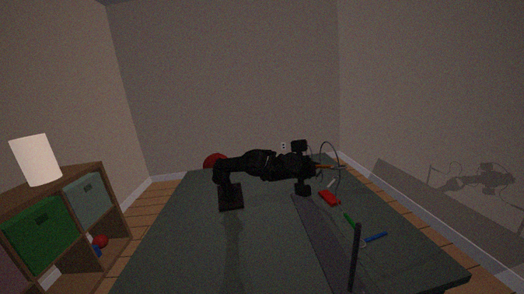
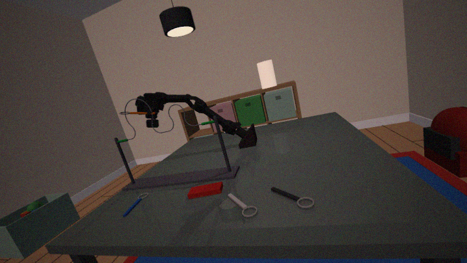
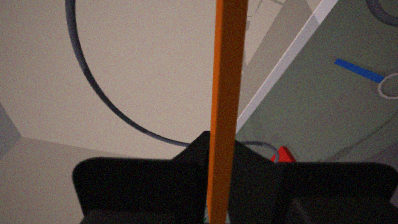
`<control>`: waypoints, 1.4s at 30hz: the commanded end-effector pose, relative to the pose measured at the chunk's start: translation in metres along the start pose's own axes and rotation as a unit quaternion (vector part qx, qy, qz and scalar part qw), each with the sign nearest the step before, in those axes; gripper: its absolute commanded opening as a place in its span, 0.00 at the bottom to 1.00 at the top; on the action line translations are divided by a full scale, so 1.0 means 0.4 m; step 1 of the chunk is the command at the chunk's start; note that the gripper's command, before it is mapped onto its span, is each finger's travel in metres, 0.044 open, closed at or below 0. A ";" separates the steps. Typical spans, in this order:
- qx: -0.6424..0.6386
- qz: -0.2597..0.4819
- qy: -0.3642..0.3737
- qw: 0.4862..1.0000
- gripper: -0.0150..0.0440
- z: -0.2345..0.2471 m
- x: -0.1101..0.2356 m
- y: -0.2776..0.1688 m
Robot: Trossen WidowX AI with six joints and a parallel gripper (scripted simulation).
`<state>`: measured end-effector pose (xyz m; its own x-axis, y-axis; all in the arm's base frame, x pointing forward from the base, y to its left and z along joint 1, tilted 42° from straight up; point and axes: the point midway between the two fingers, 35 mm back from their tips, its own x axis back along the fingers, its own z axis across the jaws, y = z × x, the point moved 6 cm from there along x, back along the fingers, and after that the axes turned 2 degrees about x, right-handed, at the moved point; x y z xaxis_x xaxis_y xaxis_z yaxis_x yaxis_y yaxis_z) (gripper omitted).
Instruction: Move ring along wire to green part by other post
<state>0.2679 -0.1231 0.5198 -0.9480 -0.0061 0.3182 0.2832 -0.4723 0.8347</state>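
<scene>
My gripper (image 1: 315,166) (image 2: 152,113) (image 3: 212,137) is shut on the orange handle (image 1: 325,166) (image 2: 138,112) (image 3: 228,75), which lies about level. The ring (image 1: 340,167) (image 2: 121,112) at its far end appears to be around the thin grey wire (image 1: 328,142) (image 2: 173,122) (image 3: 90,80), on the side of its tall arch; the gap between them is too small to tell. The ring is out of the wrist view. One green part (image 2: 122,140) joins the left post (image 2: 124,161) in the exterior view; the other green part (image 1: 350,220) (image 2: 207,122) joins the right post (image 1: 354,256) (image 2: 222,147).
The wire curves close by the fingers; clearance is unclear. The posts stand on a long base (image 1: 317,238) (image 2: 183,178). On the table lie a red block (image 1: 328,197) (image 2: 205,190) and rings with blue (image 1: 376,236) (image 2: 132,207), white (image 2: 237,201) and black (image 2: 283,193) handles.
</scene>
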 end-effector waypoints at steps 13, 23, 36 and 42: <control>0.097 0.000 -0.051 0.994 0.00 -0.005 -0.010 -0.002; 0.152 -0.002 -0.081 0.985 0.00 -0.006 -0.012 -0.003; 0.224 -0.006 -0.119 0.967 0.00 -0.007 -0.013 -0.005; 0.257 -0.009 -0.136 0.957 0.00 -0.008 -0.014 -0.006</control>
<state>0.2746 -0.1266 0.5132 -0.9023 0.2376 0.3598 0.3647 -0.0242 0.9308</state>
